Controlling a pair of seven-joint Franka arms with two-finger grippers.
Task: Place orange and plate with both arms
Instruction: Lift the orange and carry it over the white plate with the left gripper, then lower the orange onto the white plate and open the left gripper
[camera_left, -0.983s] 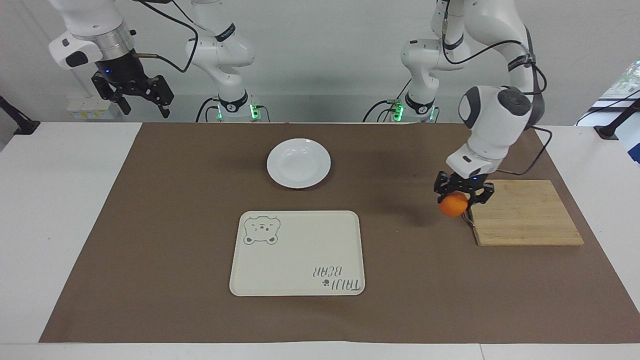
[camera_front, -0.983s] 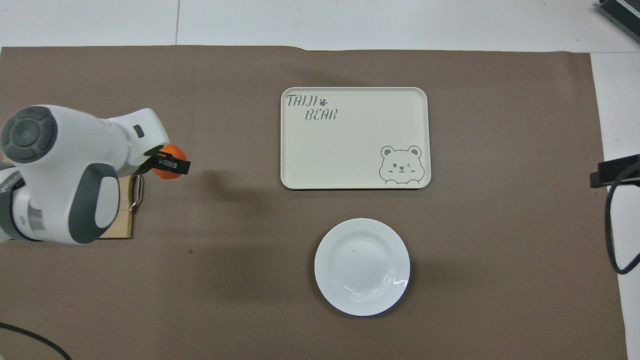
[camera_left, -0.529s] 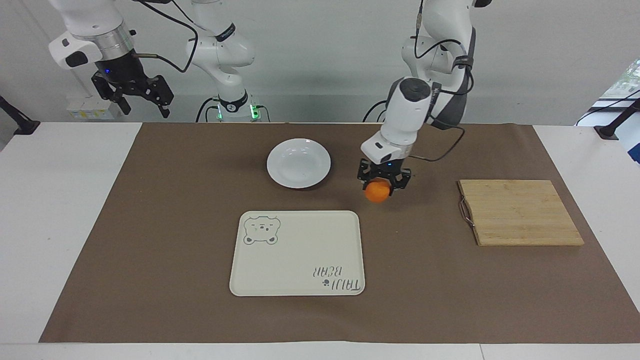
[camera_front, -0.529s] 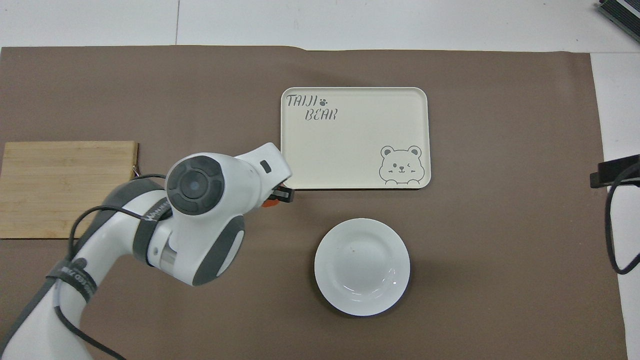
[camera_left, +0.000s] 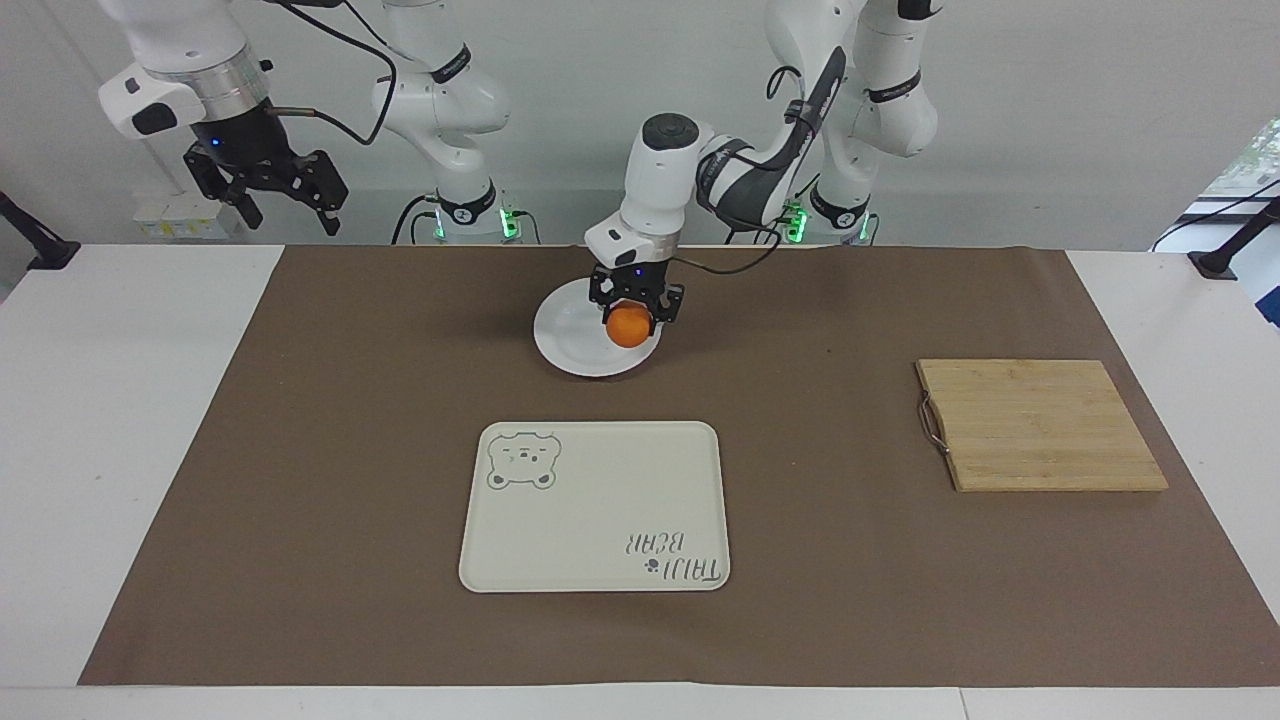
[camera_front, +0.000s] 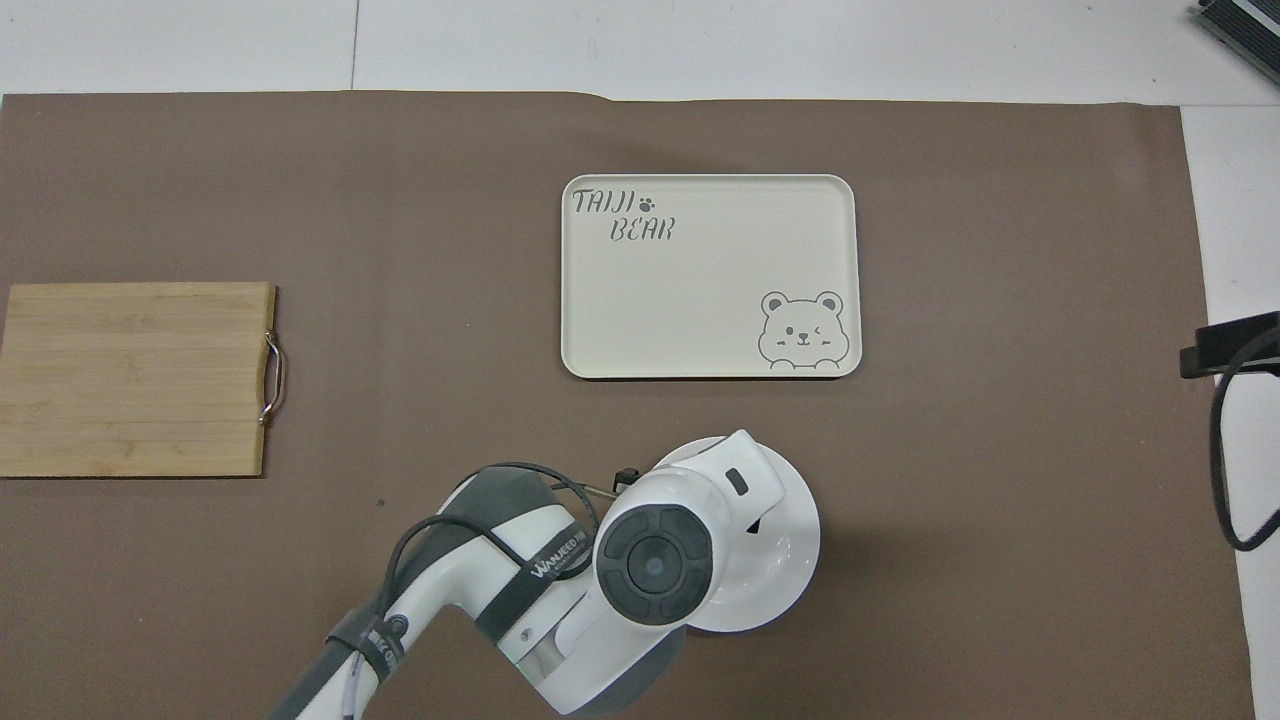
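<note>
Plate (camera_left: 570, 345) nearer to the robots than tray (camera_left: 595, 510). Board (camera_left: 1040, 425) toward the left arm's end of the table. Orange (camera_left: 629, 326) held over plate.

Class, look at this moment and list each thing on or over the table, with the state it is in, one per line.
Orange: held in the left pincer, over the plate.
Plate: flat on the mat, nothing resting on it yet.
Tray: flat, bare, farther from the robots than the plate.
Cutting board: flat, bare, at the left arm's end.
Right pincer: open, waiting, raised off the table.
</note>
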